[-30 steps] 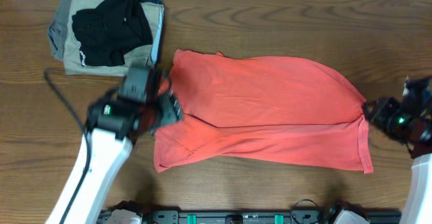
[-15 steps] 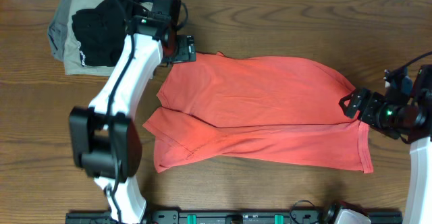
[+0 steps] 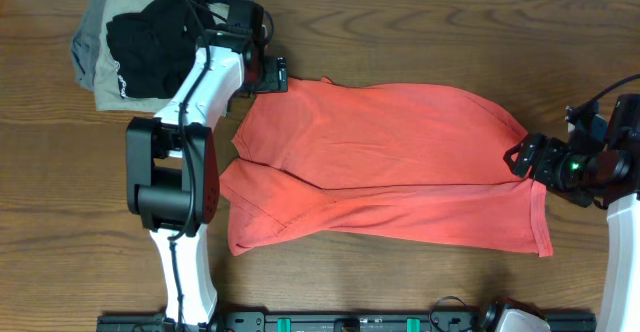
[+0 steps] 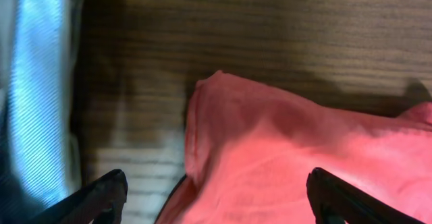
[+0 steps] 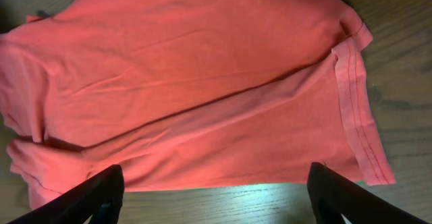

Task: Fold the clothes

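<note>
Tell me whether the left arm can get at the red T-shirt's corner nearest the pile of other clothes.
Probably yes. The left gripper is open just above that corner of the red T-shirt, which lies bare on the table. The clothes pile sits beside it, not across it.

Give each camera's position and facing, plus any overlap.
Overhead: above the table, looking straight down; both arms show, with the left gripper and right gripper.
Left wrist: over a corner of the shirt, facing down; its two fingers show.
Right wrist: over the shirt's hem side, facing down; its fingers show.
Shared: all three see the shirt.
</note>
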`<state>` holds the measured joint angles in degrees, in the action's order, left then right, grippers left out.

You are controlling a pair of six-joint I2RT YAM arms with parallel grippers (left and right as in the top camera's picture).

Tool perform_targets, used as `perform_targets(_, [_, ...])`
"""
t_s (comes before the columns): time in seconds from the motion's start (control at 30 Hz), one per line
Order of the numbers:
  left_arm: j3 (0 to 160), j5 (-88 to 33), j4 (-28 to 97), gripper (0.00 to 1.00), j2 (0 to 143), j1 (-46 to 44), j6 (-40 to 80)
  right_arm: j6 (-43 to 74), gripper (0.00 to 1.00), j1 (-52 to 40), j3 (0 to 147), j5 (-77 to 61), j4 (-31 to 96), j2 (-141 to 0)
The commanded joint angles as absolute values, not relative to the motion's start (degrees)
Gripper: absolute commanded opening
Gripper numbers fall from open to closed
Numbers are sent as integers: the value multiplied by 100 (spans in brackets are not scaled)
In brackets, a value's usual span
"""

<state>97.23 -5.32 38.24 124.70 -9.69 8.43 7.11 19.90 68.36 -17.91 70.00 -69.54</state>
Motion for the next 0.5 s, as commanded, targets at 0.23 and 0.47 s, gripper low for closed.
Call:
perform_targets(0.23, [9848, -580, 3481, 51, 12936, -972, 735, 657, 63, 1942, 6884, -1734, 7013, -6967])
perform_targets(0.47, [9848, -580, 3507, 6, 12936, -972, 733, 661, 44, 1942, 6941, -1734, 6657, -6967])
